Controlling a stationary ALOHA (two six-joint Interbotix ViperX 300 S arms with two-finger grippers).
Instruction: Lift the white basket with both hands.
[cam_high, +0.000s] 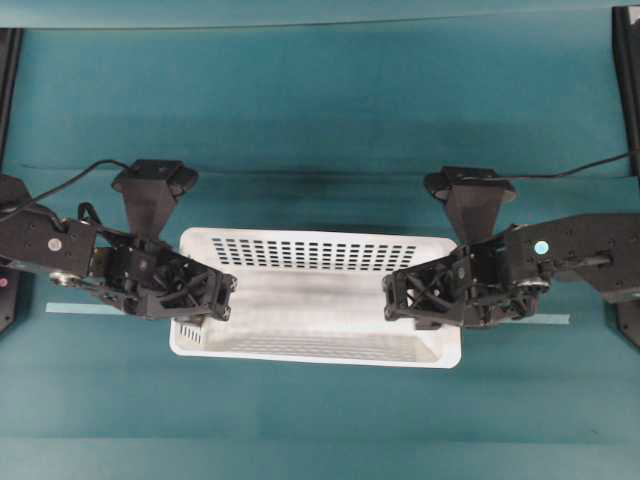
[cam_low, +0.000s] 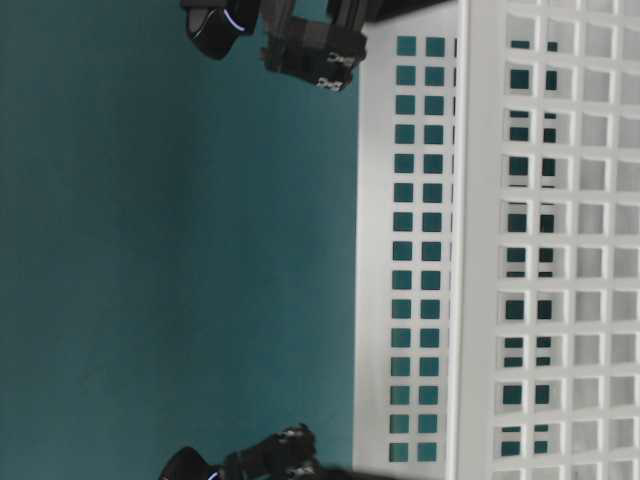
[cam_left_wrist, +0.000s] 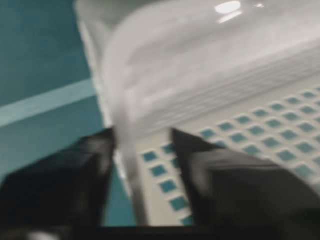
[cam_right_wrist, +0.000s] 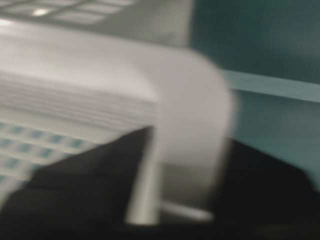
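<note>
While 2 hands straddle rims, 1 white basket (cam_high: 320, 300) sits.

white basket (cam_high: 315, 295) interior open between tools, teal table (cam_high: 320, 110) around it

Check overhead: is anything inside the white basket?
No. In the overhead view the white basket shows only its bare white bottom between the left gripper and right gripper.

Teal table (cam_high: 320, 110) (taped) bears white basket (cam_high: 310, 252).
</note>
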